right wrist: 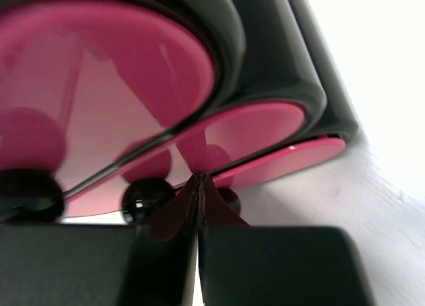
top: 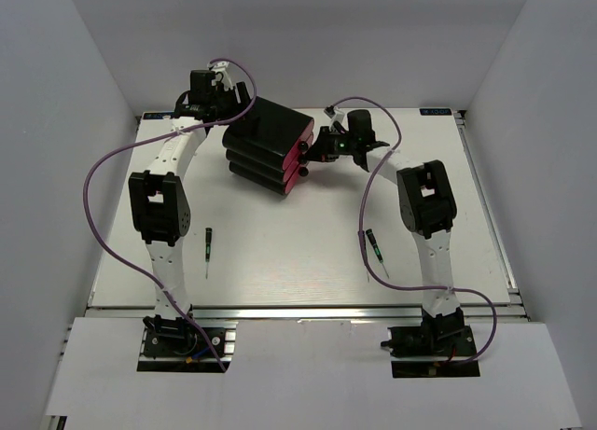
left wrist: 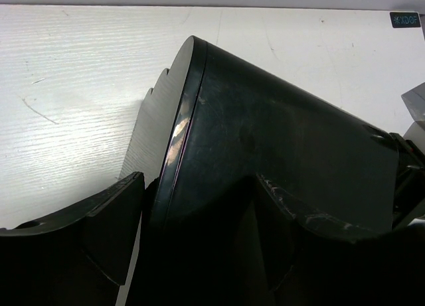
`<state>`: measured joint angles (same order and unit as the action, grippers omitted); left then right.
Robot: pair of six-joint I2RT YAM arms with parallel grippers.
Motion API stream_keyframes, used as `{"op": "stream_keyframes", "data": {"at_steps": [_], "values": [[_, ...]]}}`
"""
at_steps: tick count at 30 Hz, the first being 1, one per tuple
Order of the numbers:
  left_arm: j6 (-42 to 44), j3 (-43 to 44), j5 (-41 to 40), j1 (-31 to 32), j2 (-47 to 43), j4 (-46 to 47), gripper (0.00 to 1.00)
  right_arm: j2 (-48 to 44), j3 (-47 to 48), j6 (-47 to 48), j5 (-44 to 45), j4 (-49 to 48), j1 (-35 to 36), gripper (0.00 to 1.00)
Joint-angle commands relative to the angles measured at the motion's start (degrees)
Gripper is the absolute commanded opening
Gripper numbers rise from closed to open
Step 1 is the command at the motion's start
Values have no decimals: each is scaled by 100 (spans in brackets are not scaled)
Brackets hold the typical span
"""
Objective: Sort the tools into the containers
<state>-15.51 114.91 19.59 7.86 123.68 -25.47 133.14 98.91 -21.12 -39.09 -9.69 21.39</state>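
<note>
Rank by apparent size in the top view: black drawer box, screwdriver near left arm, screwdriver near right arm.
1. Black rounded box with pink drawers.
2=. Thin dark screwdriver by left arm and green-and-black screwdriver by right arm: alike, unranked.

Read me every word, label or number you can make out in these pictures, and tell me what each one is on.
"XDOF", as best it reads: small dark sticker on the white table, far corner, left wrist view.
Two blue stickers at the table's far corners, top view: too small to read.
Black drawer box, pink drawer fronts: no text visible.
</note>
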Motion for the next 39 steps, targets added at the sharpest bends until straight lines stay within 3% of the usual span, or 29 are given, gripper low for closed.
{"op": "stream_keyframes", "data": {"at_steps": [1,9,12,18,29,39], "values": [[-23,-232,343,137,60,-819,75,1,357,-304,-555,-1104,67,0],[-110,-294,291,137,51,-775,76,-279,59,336,164,-280,6,0],[-119,-303,273,128,51,-775,76,-297,-82,600,192,-7,-90,26],[-119,-268,264,128,60,-801,76,-254,-320,935,-116,55,-152,50],[-198,-276,317,128,77,-766,76,36,-188,873,-222,-41,6,55],[-242,-303,378,137,104,-757,76,212,-144,645,-169,-199,138,54]]}}
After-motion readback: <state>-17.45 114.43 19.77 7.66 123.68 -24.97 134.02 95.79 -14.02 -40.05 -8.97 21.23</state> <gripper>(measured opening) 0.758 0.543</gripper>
